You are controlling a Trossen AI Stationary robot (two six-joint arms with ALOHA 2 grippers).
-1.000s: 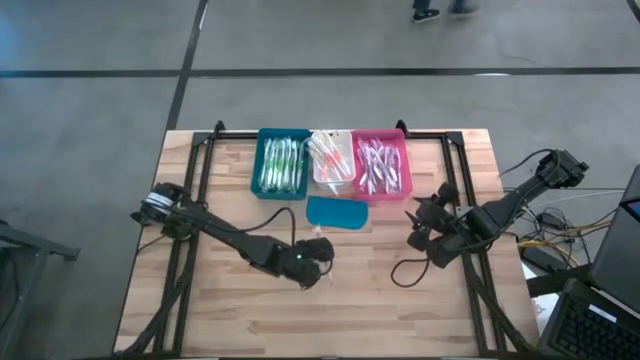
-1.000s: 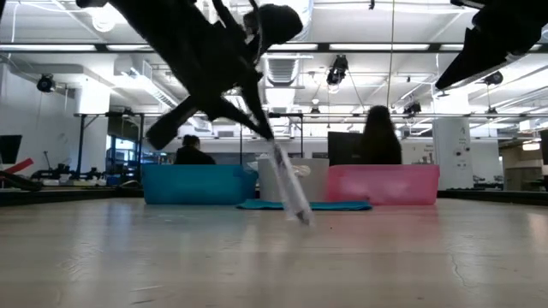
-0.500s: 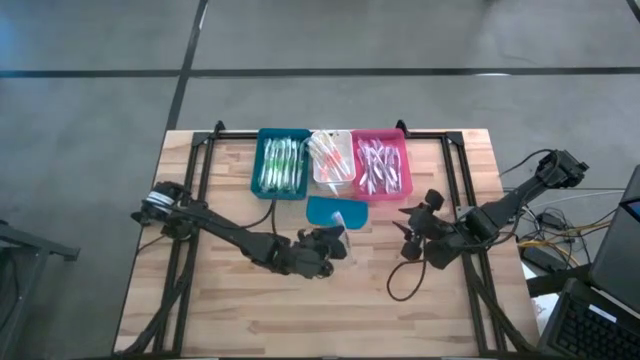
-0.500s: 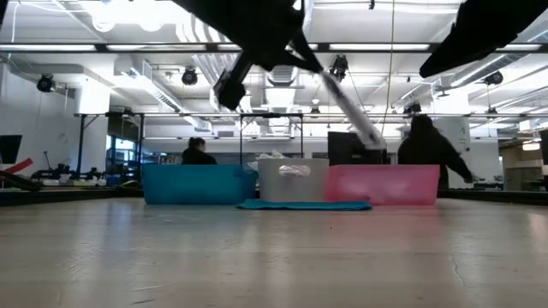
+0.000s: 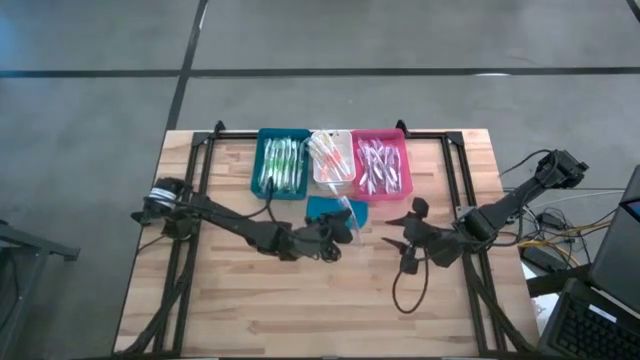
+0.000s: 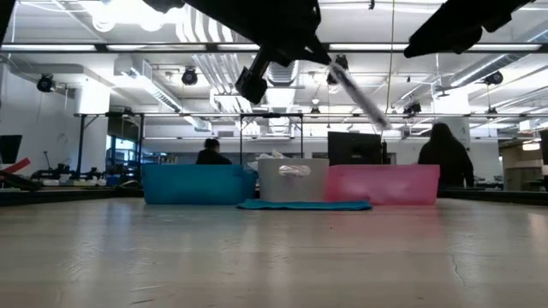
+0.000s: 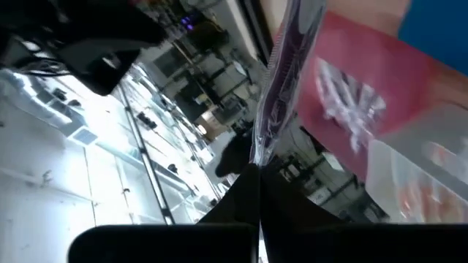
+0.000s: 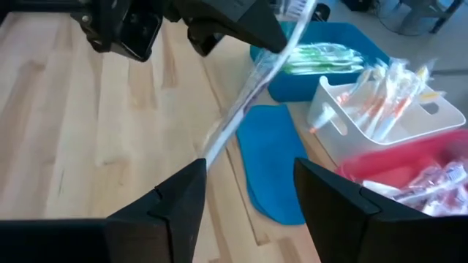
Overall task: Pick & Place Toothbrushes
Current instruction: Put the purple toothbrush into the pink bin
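My left gripper [image 5: 335,235] hangs above the table's middle, shut on one toothbrush [image 6: 358,96] in a clear wrapper. The toothbrush also shows as a thin slanting stick in the right wrist view [image 8: 252,88]. My right gripper [image 5: 398,241] stands open to the right of it, facing the left gripper, with nothing between its fingers. At the far edge stand a teal bin [image 5: 283,165], a white bin [image 5: 332,158] and a pink bin [image 5: 381,166], each filled with toothbrushes. My left gripper pinches one end of the wrapped toothbrush [image 7: 257,162] between its two shut fingers. The fingers lie nearly level and the toothbrush slants across their line. It is lifted clear of the table, and its free end [image 6: 385,124] slants down toward the right.
A flat teal lid [image 5: 322,209] lies on the wood just in front of the bins, under the held toothbrush. A black cable [image 5: 400,295] loops on the table below the right arm. Bare wood lies toward the near edge. People stand in the room beyond.
My left gripper has risen and gone toward the far right, tipping from pointing down to nearly level. The toothbrush, which hung down toward the table, now sticks out high above it. My right gripper has shifted toward the table's middle and turned.
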